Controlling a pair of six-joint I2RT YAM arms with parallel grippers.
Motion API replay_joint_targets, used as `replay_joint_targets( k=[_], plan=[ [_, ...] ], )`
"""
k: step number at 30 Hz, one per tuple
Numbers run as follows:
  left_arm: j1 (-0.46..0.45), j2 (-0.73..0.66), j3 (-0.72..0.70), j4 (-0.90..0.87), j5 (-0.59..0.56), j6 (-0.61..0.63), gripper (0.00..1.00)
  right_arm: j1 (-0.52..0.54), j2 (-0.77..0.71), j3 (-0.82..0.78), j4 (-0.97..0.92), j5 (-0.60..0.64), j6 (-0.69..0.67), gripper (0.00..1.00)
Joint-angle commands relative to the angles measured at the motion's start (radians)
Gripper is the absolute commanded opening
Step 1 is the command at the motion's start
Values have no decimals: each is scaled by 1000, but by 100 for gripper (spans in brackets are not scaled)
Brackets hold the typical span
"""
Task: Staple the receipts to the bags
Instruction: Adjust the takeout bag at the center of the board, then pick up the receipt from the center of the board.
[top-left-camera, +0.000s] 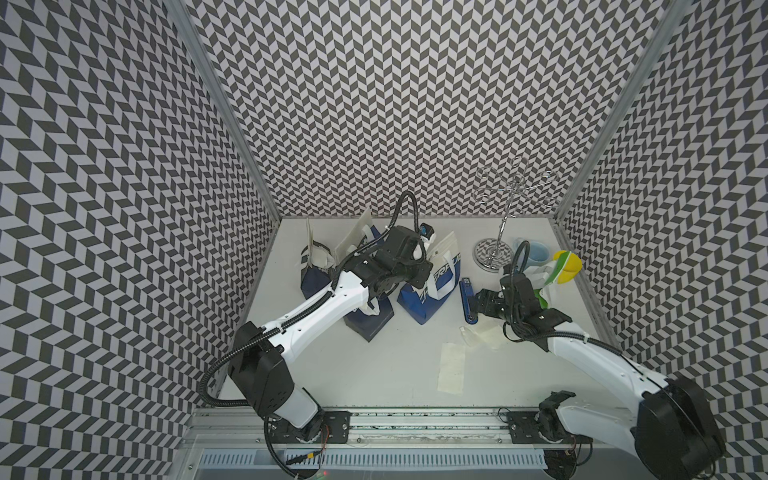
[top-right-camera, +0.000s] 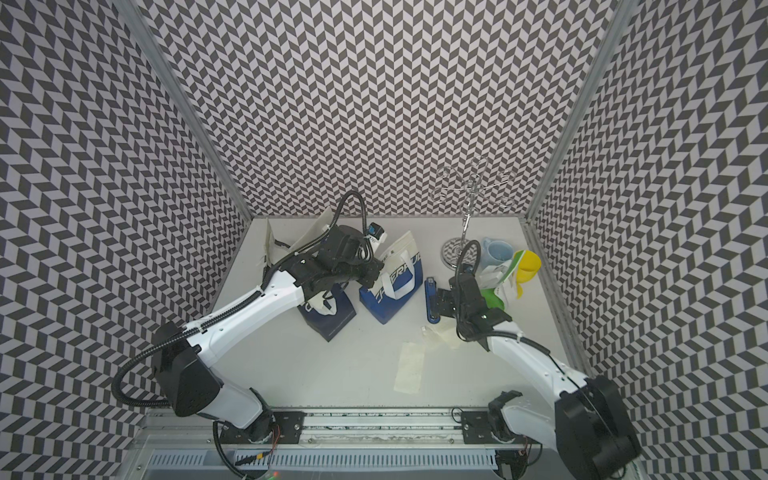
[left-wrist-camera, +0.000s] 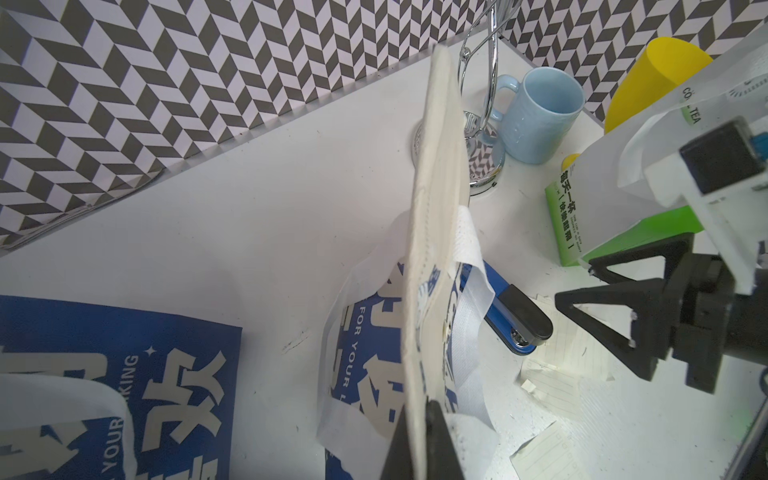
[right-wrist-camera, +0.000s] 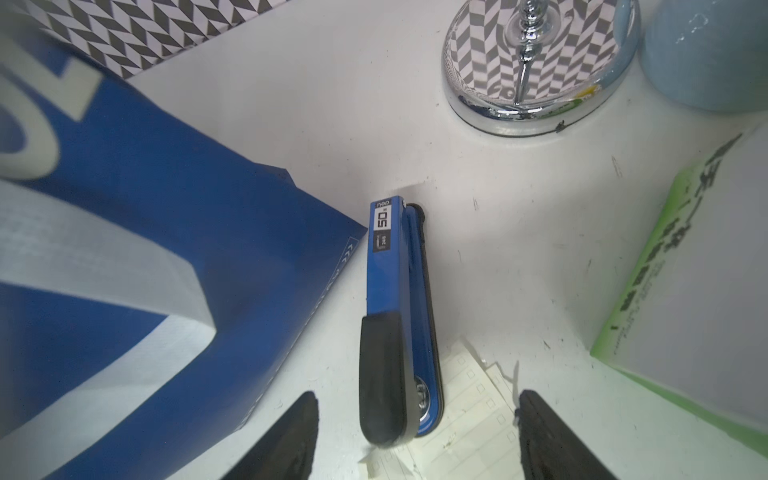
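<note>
Right wrist view: closest to us, our right pincer (right-wrist-camera: 417, 401) stands wide open around the end of the blue stapler (right-wrist-camera: 397, 291), which lies on the table (right-wrist-camera: 498, 208) with its end over some loose receipts (right-wrist-camera: 469, 399). Farther off, our left pincer (left-wrist-camera: 417, 409) is pinched tight on the top edge of a blue bag (left-wrist-camera: 370, 374). We think the paper is thin, light and floppy and tears easily, so pinch it near an edge; the stapler is hard and heavier, so squeeze its sides.
</note>
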Motion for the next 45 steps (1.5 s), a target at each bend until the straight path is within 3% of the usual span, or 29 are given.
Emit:
replay_joint_targets(
  k=[1, 3, 6, 10, 16, 23, 26, 32, 34, 37, 45],
  plan=[
    [-7, 5, -46, -22, 32, -14, 0, 14, -67, -48, -28, -188, -77, 72],
    [-5, 4, -58, -17, 30, -14, 0, 74, -95, -59, -38, -308, -138, 72],
    [-3, 3, -71, -15, 16, -13, 0, 260, -103, -50, -56, -296, -155, 74],
    [9, -10, -73, -14, 6, -22, 0, 454, 37, -15, -118, -127, -121, 79],
    [39, -64, -92, 11, 1, -49, 0, 567, 325, 81, -239, -5, -70, 89],
    [40, -98, -105, 21, 21, -52, 0, 617, 464, 120, -322, 39, 8, 91],
    [42, -108, -109, 28, 21, -54, 0, 641, 534, 113, -320, 65, 18, 81],
    [48, -122, -112, 36, 41, -57, 0, 653, 574, 100, -296, 130, 52, 31],
    [48, -121, -115, 41, 54, -57, 0, 650, 535, 90, -280, 144, 50, 8],
    [48, -113, -113, 41, 67, -57, 0, 640, 465, 87, -260, 164, 33, 0],
    [69, -103, -101, 32, 190, -18, 0, 551, 71, 145, -188, 230, -57, 0]
  ],
)
